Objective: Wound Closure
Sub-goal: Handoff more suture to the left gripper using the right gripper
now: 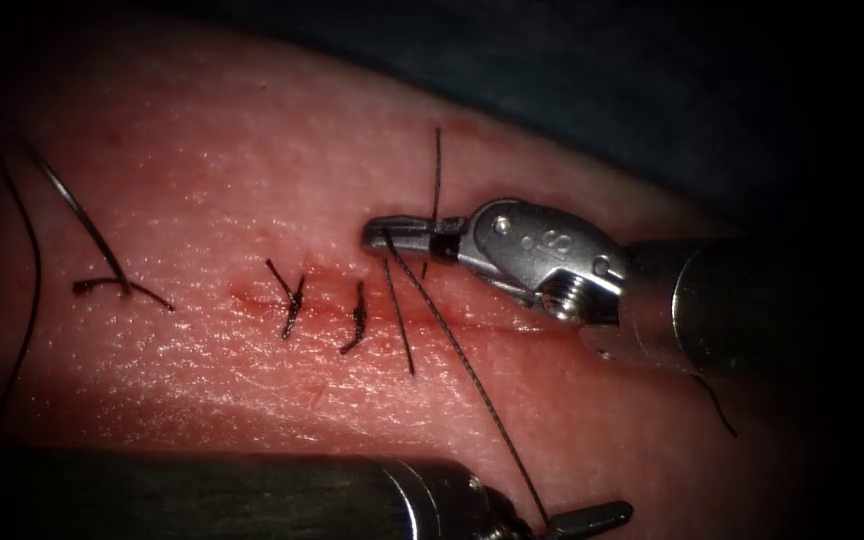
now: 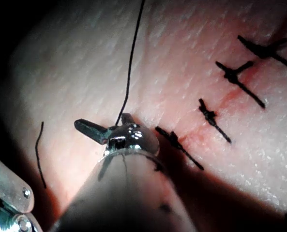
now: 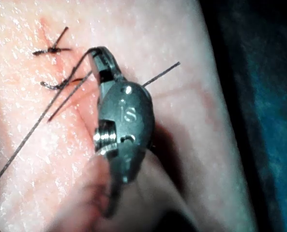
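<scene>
Looking from largest to smallest, we start with one slab of pale pink, finely pebbled, glistening pork-belly tissue (image 1: 202, 170), rounding off to a dark blue-green cloth (image 1: 652, 70) beyond its far edge. Along it runs one thin, reddish horizontal cut (image 1: 472, 315), with faint red fluid (image 1: 252, 298) staining the line at its left end. We count two metal tools. Our right arm's tool (image 1: 384, 235), a silver wristed needle driver on a dark round shaft, comes in from the right and lies just above the cut; its slim jaws are closed on the black thread (image 1: 452, 340), and the right wrist view shows that strand leaving the tip (image 3: 96, 54) in a long slant. Our left arm's tool (image 1: 587, 520), on a thick grey shaft along the near edge, takes the same strand's other end, so the thread runs taut and straight between the two; in the left wrist view its short jaws (image 2: 107, 130) look spread, and we cannot tell whether they clamp the thread. We count four knotted black stitches (image 2: 208, 116) across the cut there, each with short stiff tails. One loose cut end of thread (image 2: 39, 154) lies apart on bare tissue. A curved needle and its dark thread lie left of the stitches.
</scene>
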Controlling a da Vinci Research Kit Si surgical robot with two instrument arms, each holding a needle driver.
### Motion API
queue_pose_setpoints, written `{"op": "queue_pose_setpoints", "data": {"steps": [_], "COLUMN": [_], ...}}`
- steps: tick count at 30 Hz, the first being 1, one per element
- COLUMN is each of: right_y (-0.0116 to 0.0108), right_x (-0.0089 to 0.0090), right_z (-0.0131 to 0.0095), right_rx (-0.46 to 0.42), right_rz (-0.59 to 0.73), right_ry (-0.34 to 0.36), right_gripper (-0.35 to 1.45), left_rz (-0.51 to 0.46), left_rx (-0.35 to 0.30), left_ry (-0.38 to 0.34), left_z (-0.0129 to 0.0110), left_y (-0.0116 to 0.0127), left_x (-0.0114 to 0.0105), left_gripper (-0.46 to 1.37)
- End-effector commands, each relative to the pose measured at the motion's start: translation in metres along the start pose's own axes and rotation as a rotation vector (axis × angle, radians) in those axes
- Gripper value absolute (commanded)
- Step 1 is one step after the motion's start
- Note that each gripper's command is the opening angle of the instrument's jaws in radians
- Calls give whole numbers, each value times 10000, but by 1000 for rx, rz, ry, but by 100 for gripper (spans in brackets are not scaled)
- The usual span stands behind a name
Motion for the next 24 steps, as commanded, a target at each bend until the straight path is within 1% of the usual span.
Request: {"op": "queue_pose_setpoints", "data": {"steps": [1, 3, 4, 5, 6, 7, 8, 15, 19, 23, 24], "right_y": [0, 0, 0, 0, 0, 0, 0, 0, -1, -4, -5], "right_x": [0, 0, 0, 0, 0, 0, 0, 0, 0, -1, -1], "right_z": [0, 0, 0, 0, 0, 0, 0, -1, -3, -8, -8], "right_rx": [0, 0, 0, 0, 0, 0, 0, 0, 3, 8, 9], "right_rz": [0, 0, 0, 0, 0, 0, 0, 0, 0, -2, -2], "right_ry": [0, 0, 0, 0, 0, 0, 0, 0, 0, 0, 0], "right_gripper": [-35, -35, -35, -35, -35, -35, -35, -35, -35, -35, -35], "left_rz": [1, 1, 2, 2, 3, 4, 5, 19, 21, 22, 22], "left_rx": [-2, -3, -3, -4, -4, -5, -6, -16, -23, -18, -18], "left_ry": [1, 2, 3, 4, 6, 7, 9, 34, 53, 38, 37], "left_z": [0, 0, 0, 0, 0, -1, -2, -18, -38, -66, -68], "left_y": [0, 0, 0, 0, 1, 1, 2, 8, 8, 2, 2], "left_x": [0, -1, -1, 0, 0, 0, 0, 1, 1, -1, -2], "left_gripper": [41, 31, 22, 10, -15, -27, -35, -35, -35, -35, -35]}}
